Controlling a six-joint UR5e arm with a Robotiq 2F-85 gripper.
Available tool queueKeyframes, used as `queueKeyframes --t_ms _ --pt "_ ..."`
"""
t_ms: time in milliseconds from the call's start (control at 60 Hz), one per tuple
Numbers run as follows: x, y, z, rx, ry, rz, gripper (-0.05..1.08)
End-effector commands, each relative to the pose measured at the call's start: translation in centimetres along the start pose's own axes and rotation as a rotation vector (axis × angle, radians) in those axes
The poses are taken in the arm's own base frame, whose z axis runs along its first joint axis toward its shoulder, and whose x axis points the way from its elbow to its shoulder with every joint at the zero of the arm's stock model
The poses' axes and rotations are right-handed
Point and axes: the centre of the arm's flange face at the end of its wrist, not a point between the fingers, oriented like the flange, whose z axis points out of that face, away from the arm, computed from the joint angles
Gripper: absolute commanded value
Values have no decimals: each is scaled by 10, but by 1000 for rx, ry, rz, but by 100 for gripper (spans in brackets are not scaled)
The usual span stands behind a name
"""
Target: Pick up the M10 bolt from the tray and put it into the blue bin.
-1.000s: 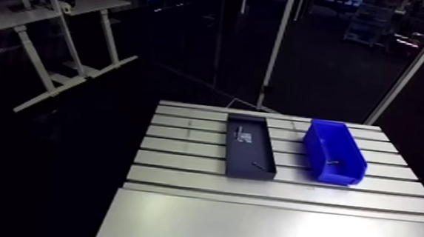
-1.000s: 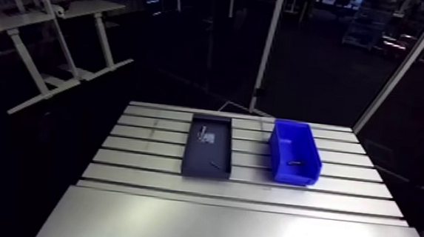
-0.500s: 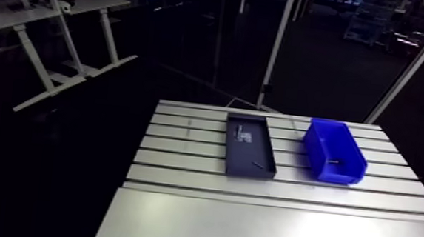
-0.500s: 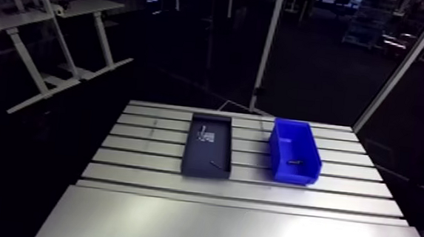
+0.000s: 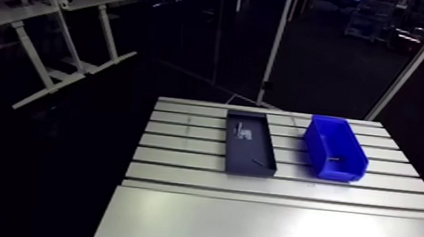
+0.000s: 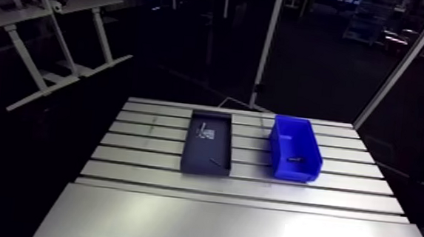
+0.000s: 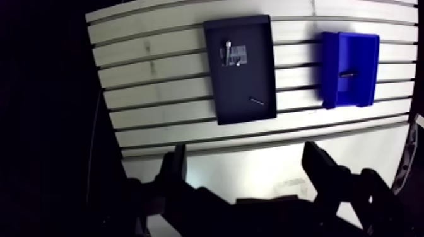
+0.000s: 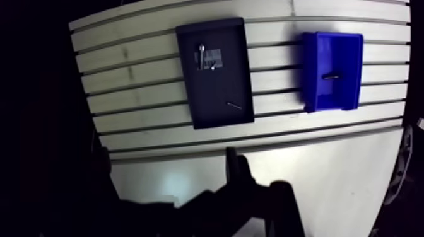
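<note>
**Gripper open above the table, a bolt lying in the blue bin**

In the wrist view the black two-finger gripper (image 7: 246,151) hangs high over the slotted aluminium table (image 7: 158,82). Its fingers (image 7: 175,167) are spread wide with nothing between them. Directly under it is the table's smooth sheet-metal part (image 5: 271,230), which catches a bright glare.

Ahead of the gripper, roughly in line with the gap between the fingers, the shallow black rectangular tray (image 7: 243,79) lies flat across the table's slots. Two things show in it. At the end far from the gripper is a small cluster of pale metal hardware (image 7: 233,53), too small to tell apart. Nearer the gripper, close to one corner, a thin dark screw-like piece (image 7: 257,100) lies on a slant.

The blue plastic bin (image 7: 363,53) sits beside the tray and apart from it, ahead of the gripper and out beyond one finger. On its floor lies a short dark bolt (image 7: 347,74), crosswise to the bin's length. No marking on it can be read, so I cannot tell whether it is the M10.

The arm view shows tray and bin side by side on the slotted part of the table, both well ahead of the smooth sheet.
</note>
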Motion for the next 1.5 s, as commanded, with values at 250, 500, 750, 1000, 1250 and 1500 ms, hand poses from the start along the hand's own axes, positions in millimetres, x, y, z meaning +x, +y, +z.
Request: queueKeyframes --t_ms 250,500,750,1000,1250,1500 --pt "19 1 24 -2 11 20 1" --pt "32 -1 49 1 12 20 1" --pt "39 -1 72 -1 -6 28 1" --pt "40 1 99 -10 -17 29 1" --pt "42 3 130 -20 -16 32 1" --pt "43 5 162 -22 -25 34 1"
